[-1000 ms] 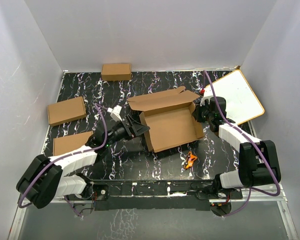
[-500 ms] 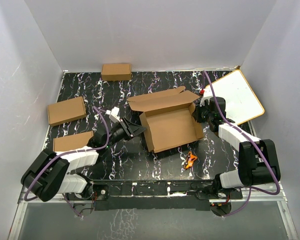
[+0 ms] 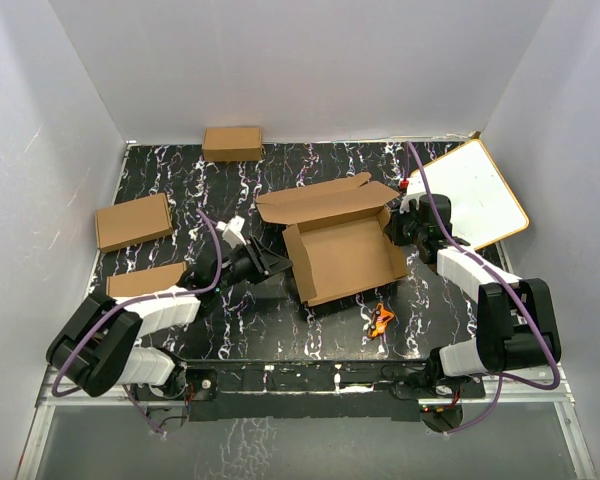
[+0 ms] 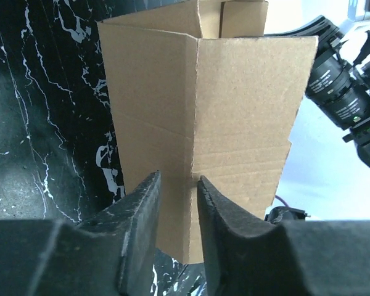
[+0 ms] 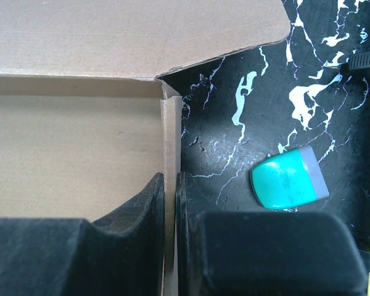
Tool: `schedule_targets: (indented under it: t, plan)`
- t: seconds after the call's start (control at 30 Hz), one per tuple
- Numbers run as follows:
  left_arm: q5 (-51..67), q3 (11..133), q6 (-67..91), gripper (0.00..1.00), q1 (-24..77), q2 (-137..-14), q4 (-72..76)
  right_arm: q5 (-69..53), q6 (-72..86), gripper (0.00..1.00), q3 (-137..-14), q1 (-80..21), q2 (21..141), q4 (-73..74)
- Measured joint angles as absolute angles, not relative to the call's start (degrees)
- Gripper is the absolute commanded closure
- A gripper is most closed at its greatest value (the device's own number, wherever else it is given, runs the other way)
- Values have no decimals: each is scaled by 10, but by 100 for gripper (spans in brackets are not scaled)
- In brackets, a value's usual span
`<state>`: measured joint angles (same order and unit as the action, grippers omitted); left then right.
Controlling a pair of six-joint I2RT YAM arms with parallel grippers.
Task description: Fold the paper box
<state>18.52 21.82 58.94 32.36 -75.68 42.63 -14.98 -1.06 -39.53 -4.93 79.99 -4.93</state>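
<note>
Since a second ago, the left gripper (image 3: pixel 278 262) has slid in to the paper box (image 3: pixel 345 250) and squeezed its fingers close. Now they are at the outside of the box's left wall, which stands up. The right gripper (image 3: pixel 398 226) pinches the box's right wall, with the thin card tight between its fingers. The paper box sits in the middle of the black table (image 3: pixel 310 165), open on top, with its big flap leaning back on the far side. Three small brown boxes (image 3: pixel 232 143) (image 3: pixel 133 221) (image 3: pixel 145 284) lie well off to the left of it. A white board (image 3: pixel 472 192) lies to its right. A small orange thing (image 3: pixel 381 320) sits just in front of it. A blue-green thing (image 5: pixel 288 180) lies near its right wall.
</note>
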Motion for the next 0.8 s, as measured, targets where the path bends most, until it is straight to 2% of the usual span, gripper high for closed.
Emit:
schedule_targets:
  t: [0.33,0.8]
  plan:
    - [204,229,589,44,324,-812,440,-150,-13,92,-395,-49,800,-49]
    - [168,285,587,41,340,-814,346,-150,-13,92,-395,-49,800,-49]
